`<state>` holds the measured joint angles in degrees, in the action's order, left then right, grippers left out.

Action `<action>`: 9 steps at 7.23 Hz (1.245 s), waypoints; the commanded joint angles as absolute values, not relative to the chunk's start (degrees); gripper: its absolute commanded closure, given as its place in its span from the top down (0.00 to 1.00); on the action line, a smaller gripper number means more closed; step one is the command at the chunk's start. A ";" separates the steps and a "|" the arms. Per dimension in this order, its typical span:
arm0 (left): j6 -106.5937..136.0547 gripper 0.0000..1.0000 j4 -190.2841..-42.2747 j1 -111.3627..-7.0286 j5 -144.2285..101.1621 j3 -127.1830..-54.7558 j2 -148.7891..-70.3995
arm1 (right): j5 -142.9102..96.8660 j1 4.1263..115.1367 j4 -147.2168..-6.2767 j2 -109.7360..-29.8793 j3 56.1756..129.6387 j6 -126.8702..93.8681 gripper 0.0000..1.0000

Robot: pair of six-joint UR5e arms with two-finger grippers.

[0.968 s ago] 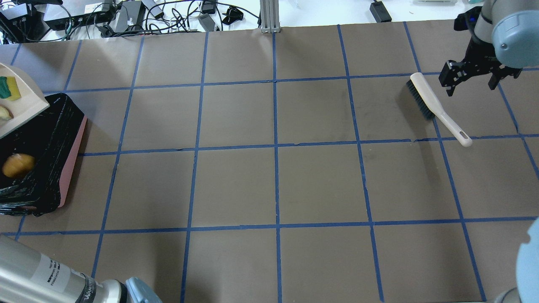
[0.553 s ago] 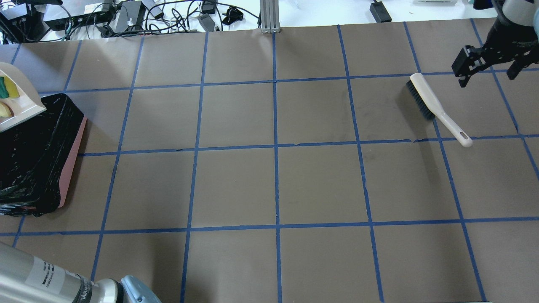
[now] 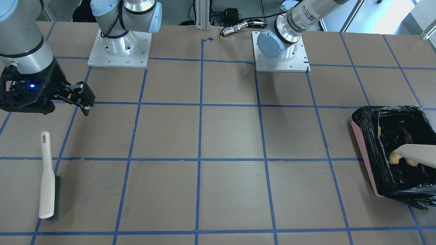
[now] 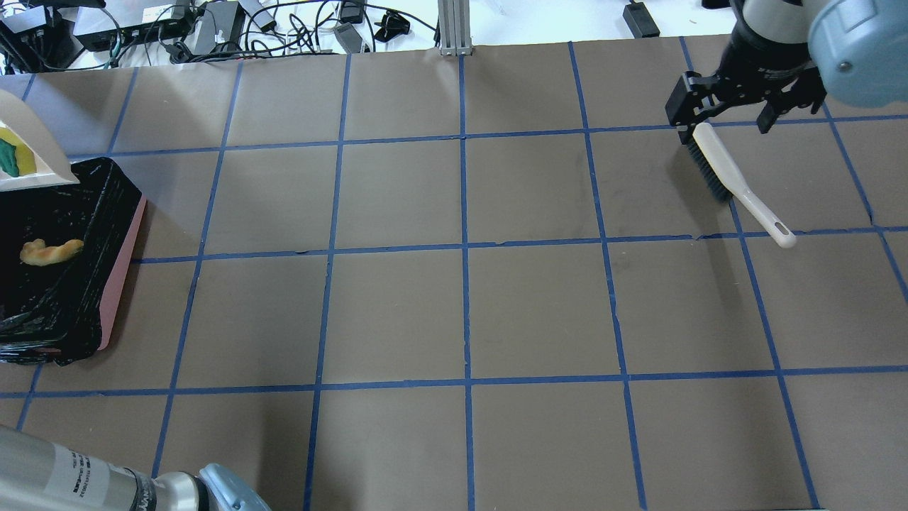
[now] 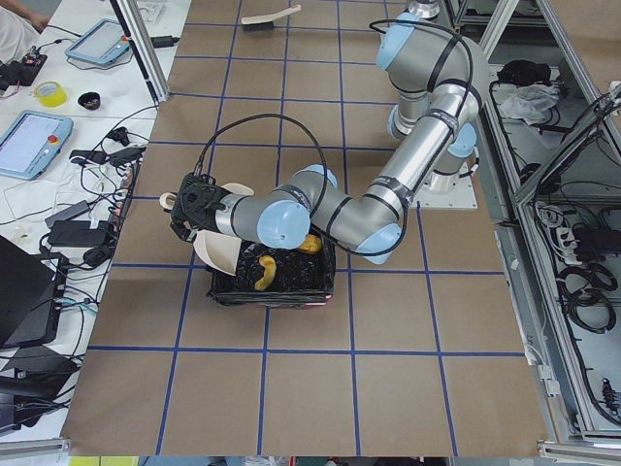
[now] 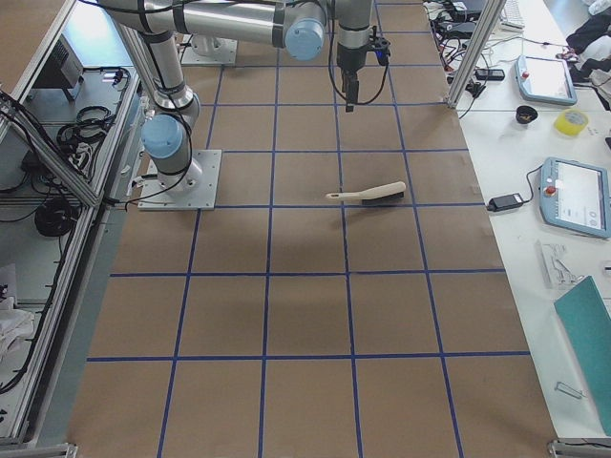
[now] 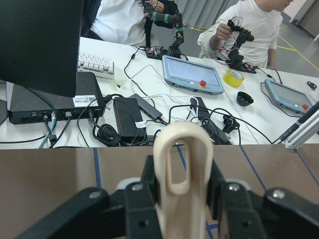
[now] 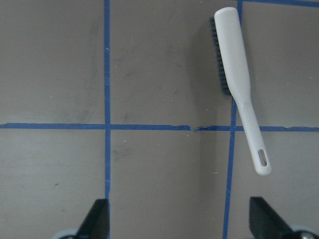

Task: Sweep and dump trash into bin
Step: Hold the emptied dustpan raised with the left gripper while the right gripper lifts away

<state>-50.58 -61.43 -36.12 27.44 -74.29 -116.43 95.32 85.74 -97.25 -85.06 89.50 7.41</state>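
Note:
The bin [image 4: 117, 284], pink-sided with a black bag, stands at the table's left end. A pale curved rind slice [image 4: 50, 250] lies inside it, and a yellow-orange lump [image 5: 309, 243] lies there too. My left gripper [image 7: 182, 199] is shut on the handle of the beige dustpan [image 4: 32, 152], which is tilted over the bin's far end. The yellow-and-green sponge piece [image 4: 10, 157] sits in the pan. My right gripper [image 4: 723, 113] hangs open above the head of the beige hand brush [image 4: 731, 181], apart from it. The brush [image 8: 239, 74] lies flat on the table.
Cables, power bricks and a metal post [image 4: 450, 28] line the far table edge. In the left wrist view, people sit at a bench with tablets behind the table. Blue tape lines grid the brown table [image 4: 461, 312].
The dustpan has tipped further over the bin; the rind slice has dropped from it into the bag. My right gripper swung away, then came back left over the brush head.

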 commanded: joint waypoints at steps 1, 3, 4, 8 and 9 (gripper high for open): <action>-58.24 0.00 -61.09 -36.12 26.11 -78.48 -112.77 | 92.05 88.15 -96.51 -85.08 89.73 7.11 1.00; -63.62 0.00 -61.17 -34.73 23.64 -81.29 -111.46 | 92.20 88.15 -96.51 -85.08 89.82 7.38 1.00; -64.50 0.00 -61.00 -34.46 23.21 -82.43 -111.36 | 92.20 88.15 -96.50 -85.08 89.91 7.21 1.00; -68.47 0.00 -53.56 -33.49 22.94 -87.25 -109.34 | 92.28 88.15 -95.54 -85.08 90.26 7.21 1.00; -68.99 0.00 -51.70 -32.70 19.02 -88.75 -108.73 | 92.55 88.15 -94.84 -84.64 90.35 6.77 1.00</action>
<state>-68.40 -54.32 -33.34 21.94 -86.71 -109.53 92.33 88.15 -95.58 -84.96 90.20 7.09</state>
